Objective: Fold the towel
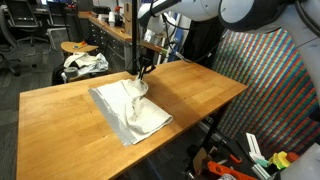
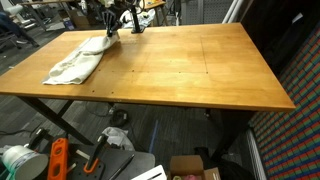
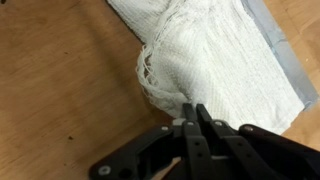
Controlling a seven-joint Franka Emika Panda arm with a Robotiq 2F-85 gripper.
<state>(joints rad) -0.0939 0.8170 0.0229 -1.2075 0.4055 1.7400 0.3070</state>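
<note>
We have the dark Robotiq gripper [image 1: 141, 76] of the arm down over the large, soft, wrinkled, white to light grey rectangular cloth towel [image 1: 133, 115]. The towel lies on the broad light-brown wooden tabletop [image 1: 205, 88], close to one edge. In an exterior view the towel [image 2: 72, 64] sits toward a far corner of the tabletop [image 2: 190, 70], with the rest of the wood bare.

In the wrist view the gripper [image 3: 194, 112] has its two dark fingers pressed together with a bunched fold of the towel [image 3: 215, 62] nipped between them. We therefore read the tool as clamped on the cloth, not closed on nothing. Under the tool the towel rises into a small peak while the rest lies flat. We cannot tell whether a corner or a stretch of edge is pinched.

We judge that the grasp is made and the fold itself is not yet laid, so the task is in its early part. The next move calls for raising the pinched part just enough to free it. It then has to travel in a low arc across the flat part to the opposite edge and come down with the edges meeting before the fingers part. The pinch looks thin and may slip, and the whole towel may drag over the smooth wood instead of folding.

A smaller white-and-dark fabric bundle [image 1: 85, 64] beyond the table is not our concern.
</note>
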